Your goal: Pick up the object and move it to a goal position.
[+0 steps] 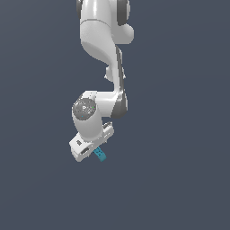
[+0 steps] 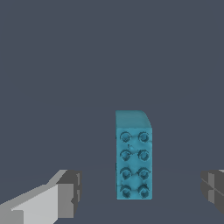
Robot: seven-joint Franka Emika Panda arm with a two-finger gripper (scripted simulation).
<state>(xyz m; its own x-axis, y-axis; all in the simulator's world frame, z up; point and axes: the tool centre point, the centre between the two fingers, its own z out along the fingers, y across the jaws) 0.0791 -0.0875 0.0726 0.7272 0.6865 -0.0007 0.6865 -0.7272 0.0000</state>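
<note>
The object [image 2: 134,157] is a small teal-blue elongated block with two rows of round studs on top, lying flat on the dark grey surface. In the wrist view it lies between my two grey fingertips [image 2: 69,193], with a clear gap on each side. My gripper [image 2: 140,192] is open and touches nothing. In the exterior view the white gripper [image 1: 92,150] hangs low over the object [image 1: 100,154], which pokes out from under the hand towards the exterior view's right. Part of the block is hidden there by the hand.
The white arm [image 1: 103,40] comes down from the top of the exterior view. A plain dark grey surface [image 1: 179,179] lies all around.
</note>
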